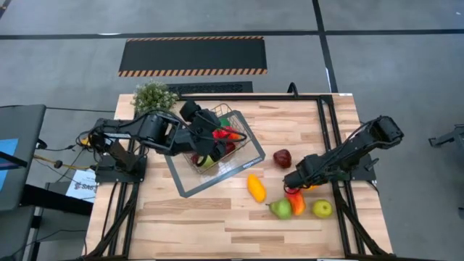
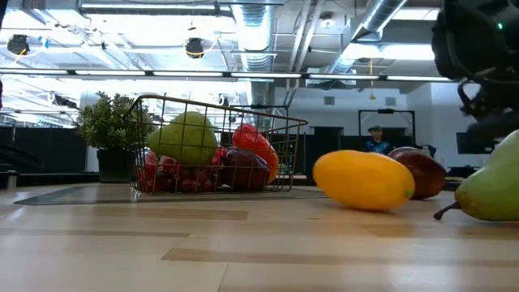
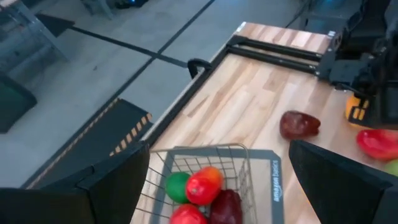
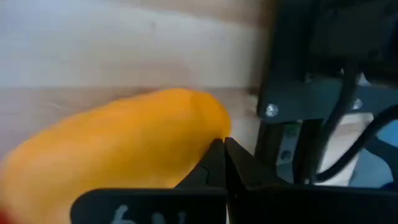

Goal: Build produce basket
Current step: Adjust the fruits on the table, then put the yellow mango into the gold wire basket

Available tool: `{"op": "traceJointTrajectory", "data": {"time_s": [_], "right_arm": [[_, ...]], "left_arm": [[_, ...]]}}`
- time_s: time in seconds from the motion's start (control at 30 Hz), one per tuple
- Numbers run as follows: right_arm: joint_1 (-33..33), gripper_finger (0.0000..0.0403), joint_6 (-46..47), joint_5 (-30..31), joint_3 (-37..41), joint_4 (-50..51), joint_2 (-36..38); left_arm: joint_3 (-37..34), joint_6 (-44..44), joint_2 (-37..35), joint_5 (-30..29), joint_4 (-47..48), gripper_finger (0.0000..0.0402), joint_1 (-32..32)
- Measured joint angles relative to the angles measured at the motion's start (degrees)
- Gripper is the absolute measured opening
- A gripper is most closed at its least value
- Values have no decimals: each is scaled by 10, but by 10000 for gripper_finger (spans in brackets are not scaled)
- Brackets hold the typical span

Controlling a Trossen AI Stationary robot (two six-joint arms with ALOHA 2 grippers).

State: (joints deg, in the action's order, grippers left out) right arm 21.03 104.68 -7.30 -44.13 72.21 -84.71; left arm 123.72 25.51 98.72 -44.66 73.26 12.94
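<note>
The wire basket [image 1: 233, 148] stands on its grey tray [image 1: 190, 183] left of the table's middle and holds red, green and dark produce [image 2: 203, 154]. My left gripper [image 3: 217, 186] hangs open above the basket [image 3: 239, 163]; in the high view the left gripper [image 1: 212, 139] is over its contents. On the table to the right lie a yellow piece [image 1: 256, 187], a dark red one [image 1: 283, 158], a green pear [image 1: 280, 209], a yellow-green apple [image 1: 322, 209] and a red-orange piece [image 1: 295, 201]. My right gripper [image 1: 293, 181] is shut and slants down, its tips [image 4: 224, 163] beside an orange piece [image 4: 124, 149]. My right gripper's shut fingertips [image 4: 214, 165] stand right against the rounded end [image 4: 208, 121] of the orange piece, which lies on the table. I cannot tell whether they touch it.
A bushy potted plant [image 1: 152, 96] stands at the table's far left corner. Black frame rails [image 1: 330, 123] run along the table's right side and far edge. Bare wood lies along the near edge [image 1: 217, 232].
</note>
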Motion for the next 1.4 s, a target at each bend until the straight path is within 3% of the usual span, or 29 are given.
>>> {"op": "traceJointTrajectory", "data": {"time_s": [0.2,0.4,0.73,1.0,1.13,1.3,1.4], "right_arm": [[0,4,-30,-14,13,-72,2],[0,4,-70,16,-27,-119,0],[-1,4,-163,69,-43,-342,0],[32,9,-190,121,-123,-250,59],[76,13,-148,170,-149,-209,92],[122,12,-92,225,-151,-190,117],[138,14,-82,225,-150,-183,120]], "left_arm": [[-21,35,0,8,-5,373,3],[-22,60,0,20,-7,373,3],[-22,92,8,55,-6,373,8],[-92,82,33,87,-95,373,18],[-136,76,48,105,-153,373,21],[-191,-67,103,149,-254,373,19],[-194,-67,145,196,-295,373,5]]}}
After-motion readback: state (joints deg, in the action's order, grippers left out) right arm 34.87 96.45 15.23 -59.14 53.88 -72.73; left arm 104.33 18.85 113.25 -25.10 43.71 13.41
